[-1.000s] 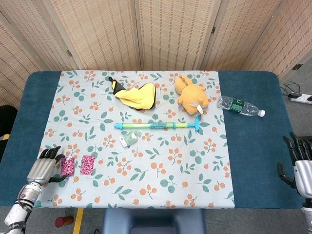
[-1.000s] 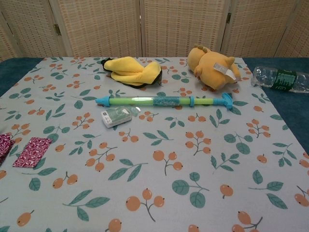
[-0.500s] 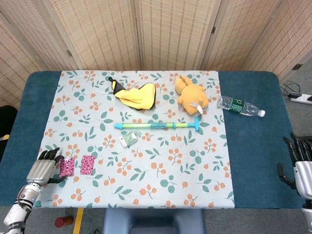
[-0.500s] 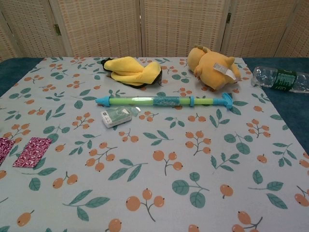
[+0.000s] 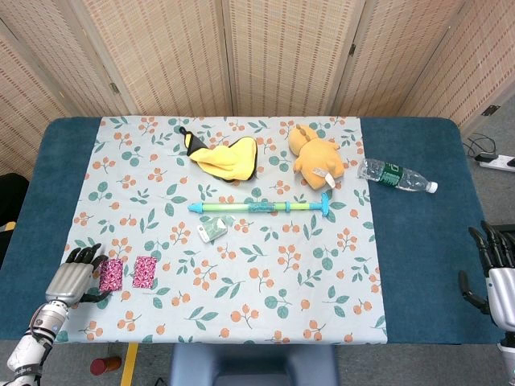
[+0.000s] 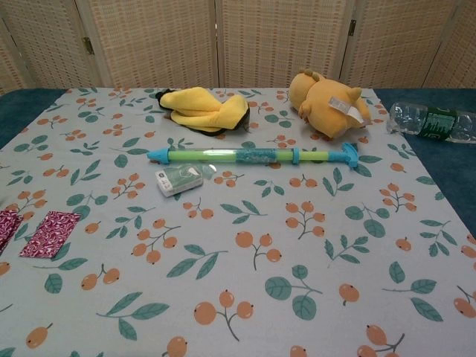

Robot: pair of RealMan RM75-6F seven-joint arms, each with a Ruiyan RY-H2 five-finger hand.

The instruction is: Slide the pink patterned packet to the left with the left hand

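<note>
Your left hand point(image 5: 74, 279) rests beside the pink patterned packet point(image 5: 110, 275), fingers point(image 5: 85, 256) a bit spread, holding nothing. Your right hand point(image 5: 497, 269) waits far off, fingers apart.

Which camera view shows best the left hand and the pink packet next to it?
The head view: it shows the whole left hand beside the left pink patterned packet, with a second pink packet to its right. The chest view shows no hand; the left packet is cut by the frame edge.
</note>
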